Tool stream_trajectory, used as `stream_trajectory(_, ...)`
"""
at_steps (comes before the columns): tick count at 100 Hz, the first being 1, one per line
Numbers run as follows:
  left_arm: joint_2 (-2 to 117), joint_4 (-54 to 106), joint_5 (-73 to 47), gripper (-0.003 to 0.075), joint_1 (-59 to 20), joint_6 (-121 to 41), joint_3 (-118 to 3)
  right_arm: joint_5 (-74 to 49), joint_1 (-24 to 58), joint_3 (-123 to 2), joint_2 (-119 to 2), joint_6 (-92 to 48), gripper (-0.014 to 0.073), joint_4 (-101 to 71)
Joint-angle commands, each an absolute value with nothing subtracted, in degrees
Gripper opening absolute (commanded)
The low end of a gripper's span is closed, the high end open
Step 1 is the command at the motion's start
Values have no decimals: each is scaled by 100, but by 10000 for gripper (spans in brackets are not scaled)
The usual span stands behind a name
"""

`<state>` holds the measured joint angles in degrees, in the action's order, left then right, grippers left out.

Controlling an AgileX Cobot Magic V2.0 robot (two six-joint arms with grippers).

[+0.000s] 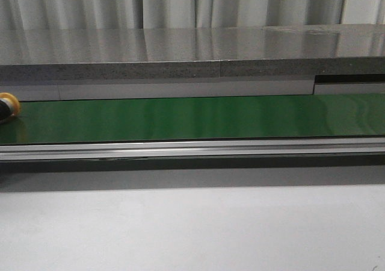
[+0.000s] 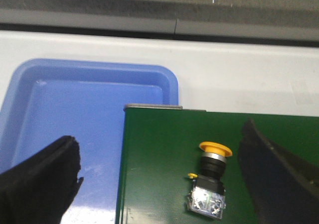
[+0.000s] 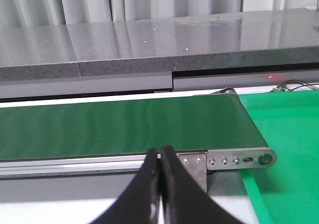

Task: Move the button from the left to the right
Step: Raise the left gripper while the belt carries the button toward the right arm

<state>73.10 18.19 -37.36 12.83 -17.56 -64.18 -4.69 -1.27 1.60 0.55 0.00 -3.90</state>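
The button (image 2: pixel 211 176), a yellow mushroom cap on a black body with a clear base, lies on its side on the green conveyor belt (image 2: pixel 159 164) near the belt's left end. In the front view its yellow cap (image 1: pixel 8 105) and part of its black body show at the far left edge of the belt (image 1: pixel 198 117). My left gripper (image 2: pixel 162 176) is open above the belt's end, the button between its black fingers (image 2: pixel 42 176), closer to the far one, untouched. My right gripper (image 3: pixel 159 157) is shut and empty in front of the belt's right end (image 3: pixel 239 134).
A blue tray (image 2: pixel 89 109) sits just beyond the belt's left end. A green mat or bin (image 3: pixel 286 154) lies past the belt's right end. An aluminium rail (image 1: pixel 192 147) runs along the belt's front. A grey stone ledge (image 1: pixel 192 54) runs behind it.
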Motion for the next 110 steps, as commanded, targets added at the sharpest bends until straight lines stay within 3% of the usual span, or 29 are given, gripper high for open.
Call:
stream_trajectory(1,6594,2002,-2767,619,1062,-1779,-6106,0,-109,60,160,0,-66,-359)
stream_trajectory(36,4689,1953,-975,619,-212,-2084,-4062,0,-109,60,160,0,-66,-359)
stream_trajectory(74,2547,2234,-488,619,-266,-2084,-2344,0,-109,60,160,0,-66,-359)
stream_trajectory(110,1027,2232,-536,619,-266,-2084,-1958,0,-109,60,160,0,-66,-359)
